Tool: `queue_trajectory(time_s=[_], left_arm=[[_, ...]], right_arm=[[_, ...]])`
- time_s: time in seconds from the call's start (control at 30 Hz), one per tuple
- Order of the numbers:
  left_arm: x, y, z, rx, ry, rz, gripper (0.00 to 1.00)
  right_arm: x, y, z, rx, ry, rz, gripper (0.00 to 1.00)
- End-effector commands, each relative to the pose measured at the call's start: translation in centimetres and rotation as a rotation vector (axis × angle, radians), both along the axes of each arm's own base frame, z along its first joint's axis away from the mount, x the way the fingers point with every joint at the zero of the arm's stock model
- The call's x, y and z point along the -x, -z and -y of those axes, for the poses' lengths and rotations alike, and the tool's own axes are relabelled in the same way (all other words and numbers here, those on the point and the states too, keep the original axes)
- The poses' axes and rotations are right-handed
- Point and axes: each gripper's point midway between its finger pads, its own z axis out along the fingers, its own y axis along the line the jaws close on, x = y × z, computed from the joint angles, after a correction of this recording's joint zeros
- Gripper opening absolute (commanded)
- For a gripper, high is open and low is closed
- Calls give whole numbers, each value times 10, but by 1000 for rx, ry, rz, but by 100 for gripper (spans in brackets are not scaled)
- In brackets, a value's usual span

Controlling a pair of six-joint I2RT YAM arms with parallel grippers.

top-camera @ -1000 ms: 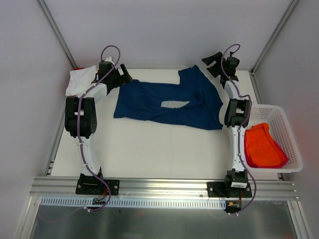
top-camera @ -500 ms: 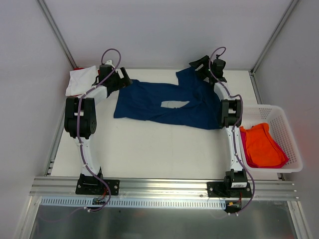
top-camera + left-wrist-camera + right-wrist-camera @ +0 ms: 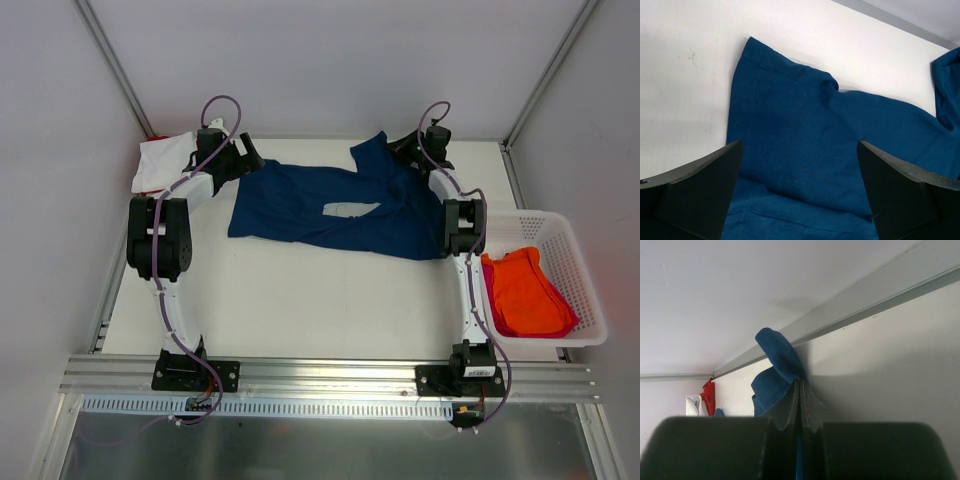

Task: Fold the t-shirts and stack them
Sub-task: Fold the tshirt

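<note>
A navy blue t-shirt (image 3: 300,200) with a pale chest print (image 3: 352,209) lies crumpled across the back of the table. My right gripper (image 3: 400,148) is shut on its far right corner. In the right wrist view a navy fold (image 3: 780,355) sticks up from the closed jaws (image 3: 801,385). At the shirt's left end my left gripper (image 3: 245,158) hangs open. The left wrist view shows navy cloth (image 3: 815,145) below and between the wide-apart fingers (image 3: 695,190), which do not touch it. A white t-shirt (image 3: 160,162) lies at the far left corner, a red one (image 3: 157,139) peeking out behind it.
A white lattice basket (image 3: 570,240) stands off the table's right edge and holds an orange t-shirt (image 3: 525,290). Slanted frame posts rise at both back corners. A metal rail (image 3: 330,372) carries the arm bases along the near edge.
My right gripper moved left and down onto the navy shirt's far right corner and closed on it. The left gripper stayed open and barely moved.
</note>
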Motion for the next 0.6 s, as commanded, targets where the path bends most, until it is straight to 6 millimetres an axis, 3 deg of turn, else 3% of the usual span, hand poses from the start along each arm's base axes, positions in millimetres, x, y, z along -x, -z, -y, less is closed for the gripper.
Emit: queue_trajectory(time_s=[0.0,0.07,0.13,0.33,0.37,0.43,0.47,0.5,0.57], left_arm=[[-7,-28,-13,-26,-26,79,99],[-4,-16,-22,-43,-80,24,99],[-1,0,-48,-115,-207,-66,99],[-2,13,-69,-85,-315,-117,99],[-3,17,-80,-43,-341,-134,99],[-14,9,-71,71,-267,-122,99],[-21,22,-76,123,-245,-137,99],[-32,8,-65,198,-167,-109,99],[-47,19,-70,271,-162,-101,99]], right_arm=[[-3,-47,4,11,-14,82,1],[-1,-47,5,12,-19,76,1],[0,-47,8,12,-21,78,1],[4,-53,16,-10,-26,71,1],[6,-56,16,-23,-33,66,0],[9,-67,15,-60,-37,81,0],[10,-70,15,-69,-38,85,1],[15,-75,13,-73,-45,90,0],[20,-90,12,-74,-53,102,1]])
